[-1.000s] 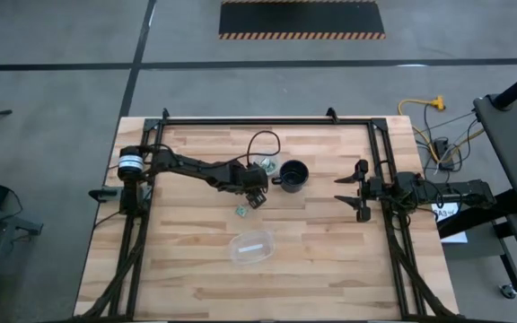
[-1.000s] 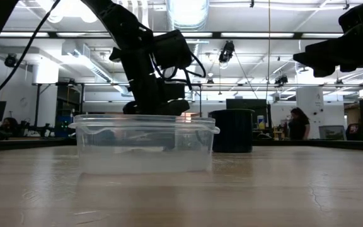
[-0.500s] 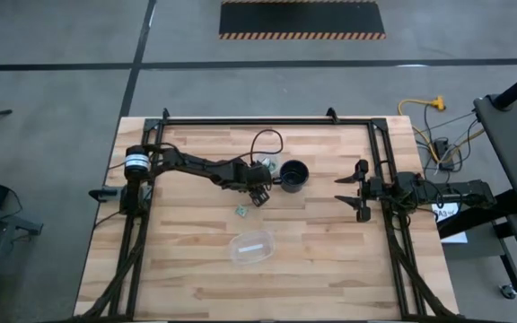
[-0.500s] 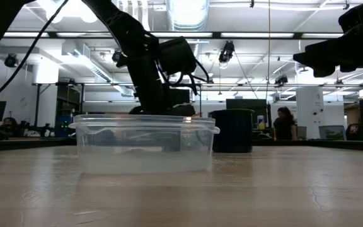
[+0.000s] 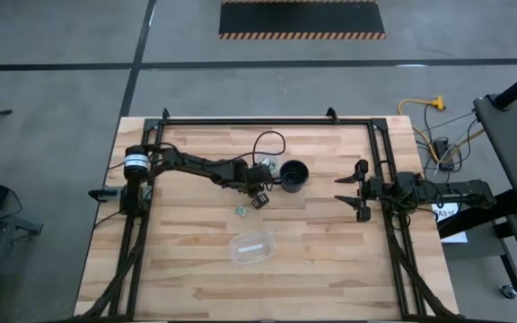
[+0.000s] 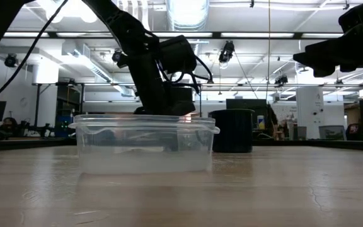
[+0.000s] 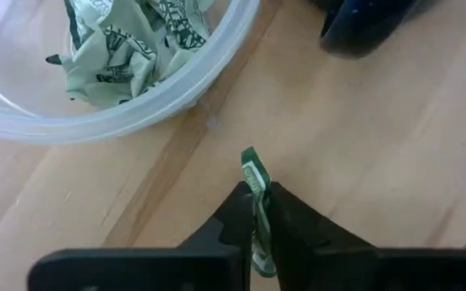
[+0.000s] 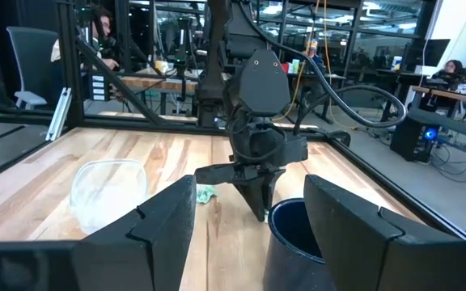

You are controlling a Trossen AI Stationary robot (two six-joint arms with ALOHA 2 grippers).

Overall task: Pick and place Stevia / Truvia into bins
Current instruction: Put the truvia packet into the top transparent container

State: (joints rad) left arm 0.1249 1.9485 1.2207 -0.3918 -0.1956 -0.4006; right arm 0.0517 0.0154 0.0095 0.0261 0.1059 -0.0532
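One Stevia / Truvia packet [image 7: 255, 187] pinched in left tool [image 7: 253, 212], lowered slightly, right tool [image 5: 346, 192] wide, unmoved.

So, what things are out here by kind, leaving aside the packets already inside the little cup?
Black mug: 1
Oval clear tub: 1
Small round clear cup: 1
Sweetener packets outside it: 2, one lying loose, one gripped by the left pincer
Total: 5

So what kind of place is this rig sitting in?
Most likely an open robotics lab or workshop: exposed ceiling ducts with strip lighting, rows of workbenches with monitors, and a hazard-striped floor mat beyond the wooden table.
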